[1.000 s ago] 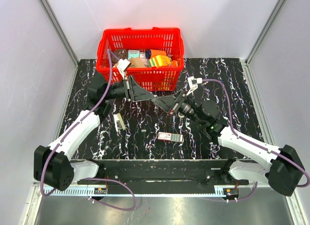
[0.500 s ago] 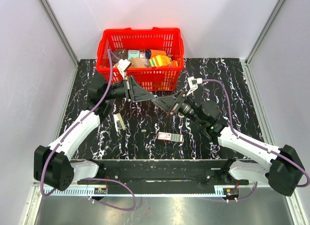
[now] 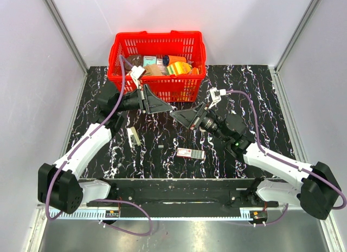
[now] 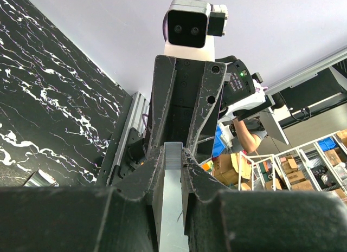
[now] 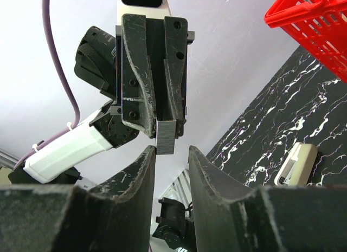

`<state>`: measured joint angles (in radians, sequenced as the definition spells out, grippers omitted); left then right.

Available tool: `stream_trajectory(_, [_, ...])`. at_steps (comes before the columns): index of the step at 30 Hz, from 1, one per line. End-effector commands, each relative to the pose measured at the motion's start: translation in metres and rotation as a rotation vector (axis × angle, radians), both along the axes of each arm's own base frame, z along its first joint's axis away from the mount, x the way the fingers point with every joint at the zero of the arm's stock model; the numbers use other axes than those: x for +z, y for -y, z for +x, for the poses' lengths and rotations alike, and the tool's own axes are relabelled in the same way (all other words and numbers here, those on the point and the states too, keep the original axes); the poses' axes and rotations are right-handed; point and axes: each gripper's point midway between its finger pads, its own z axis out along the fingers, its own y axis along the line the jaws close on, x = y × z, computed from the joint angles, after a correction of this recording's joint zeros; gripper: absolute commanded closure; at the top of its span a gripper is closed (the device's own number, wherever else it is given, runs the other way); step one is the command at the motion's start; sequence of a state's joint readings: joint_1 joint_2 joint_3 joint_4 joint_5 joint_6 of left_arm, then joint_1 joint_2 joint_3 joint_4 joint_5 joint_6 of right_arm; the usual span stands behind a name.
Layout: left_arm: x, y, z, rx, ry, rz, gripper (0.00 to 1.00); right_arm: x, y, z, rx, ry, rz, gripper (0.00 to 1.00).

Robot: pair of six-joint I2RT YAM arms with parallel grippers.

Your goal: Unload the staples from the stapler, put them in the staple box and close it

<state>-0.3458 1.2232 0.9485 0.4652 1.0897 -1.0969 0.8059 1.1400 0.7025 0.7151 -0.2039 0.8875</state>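
Top view, arms: left gripper (image 3: 165, 107) and right gripper (image 3: 177, 115) meet tip to tip above mid-table (image 3: 255, 95); what lies between them is too small to make out here.
Top view, stapler: the stapler (image 3: 133, 137) lies flat on the table at about 8 o'clock from that meeting point, well apart from both claws.
Top view, surroundings: a small white-and-red box (image 3: 191, 153) sits at 5 o'clock from the claws, and a red basket (image 3: 162, 77) at 12 o'clock.
Left wrist, claw: the left fingers are pressed onto a pale grey ribbed strip (image 4: 173, 154), which looks like a stick of staples. It points at 12 o'clock toward the facing right claw.
Right wrist, claw: the right fingers (image 5: 138, 181) are spread, with nothing between them. The strip's end hangs just beyond their gap at 12 o'clock, not yet touching either finger. The stapler shows on the table at 4 o'clock.
Done, by the look of it: the staples are out of the stapler and held in the air.
Left to do, as a judgement: hand the strip over or set it down, then let go.
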Motion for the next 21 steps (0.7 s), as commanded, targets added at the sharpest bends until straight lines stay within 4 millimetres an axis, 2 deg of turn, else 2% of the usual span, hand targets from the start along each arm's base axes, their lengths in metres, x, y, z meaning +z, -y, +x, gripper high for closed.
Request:
stream_trajectory(1, [0.034, -0.005, -0.011, 0.0, 0.123, -0.046, 0.94, 0.006, 0.002, 0.0, 0.001, 0.026, 0.011, 0.64])
stream_trajectory(9, [0.034, -0.005, -0.013, -0.003, 0.121, -0.047, 0.94, 0.014, 0.0, 0.004, 0.0, 0.044, 0.028, 0.65])
stream_trajectory(21, [0.031, -0.005, -0.013, -0.004, 0.114, -0.044, 0.93, 0.023, -0.002, 0.003, 0.016, 0.066, 0.052, 0.76])
